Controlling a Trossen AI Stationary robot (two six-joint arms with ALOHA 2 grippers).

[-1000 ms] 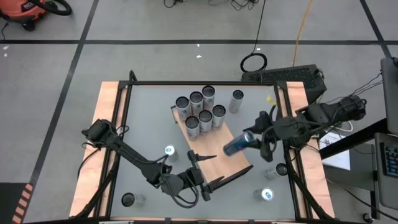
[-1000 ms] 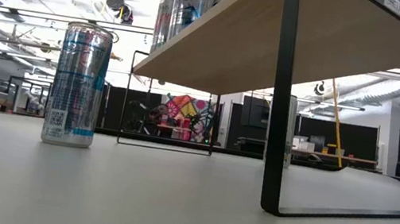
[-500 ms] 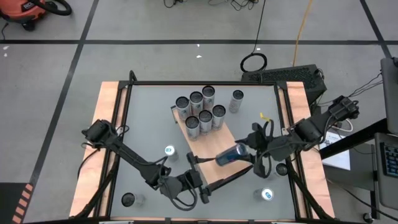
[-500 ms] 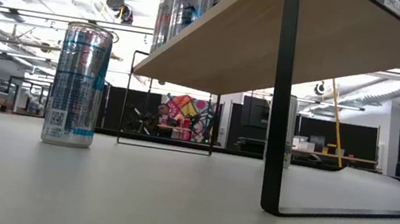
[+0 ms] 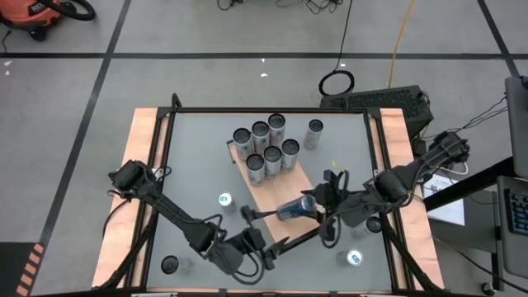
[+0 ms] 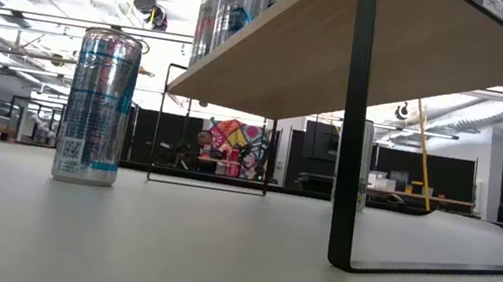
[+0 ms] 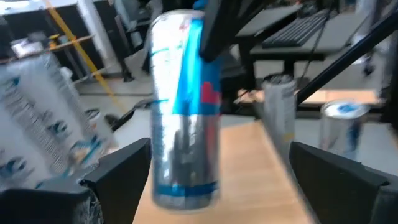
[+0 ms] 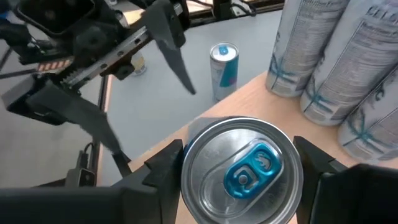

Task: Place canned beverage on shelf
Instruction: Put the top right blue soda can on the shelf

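Can [image 5: 294, 208] is held clenched in the right end effector [image 5: 318, 208], long axis tilted, over the shelf's [image 5: 285, 183] bare near half; the left end effector [image 5: 262, 247] is spread empty nearby.

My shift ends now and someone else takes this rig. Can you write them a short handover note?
Right hand: shut on a slim blue-and-silver beverage can, carried tilted over the bare near half of the light-brown wood-grain shelf.
Left hand: open, empty, waiting at the shelf's near edge.
Done: six silver cans stand grouped at the shelf's far end.
Left: set the held can upright on the shelf and let go. More loose cans stand on the grey tabletop.
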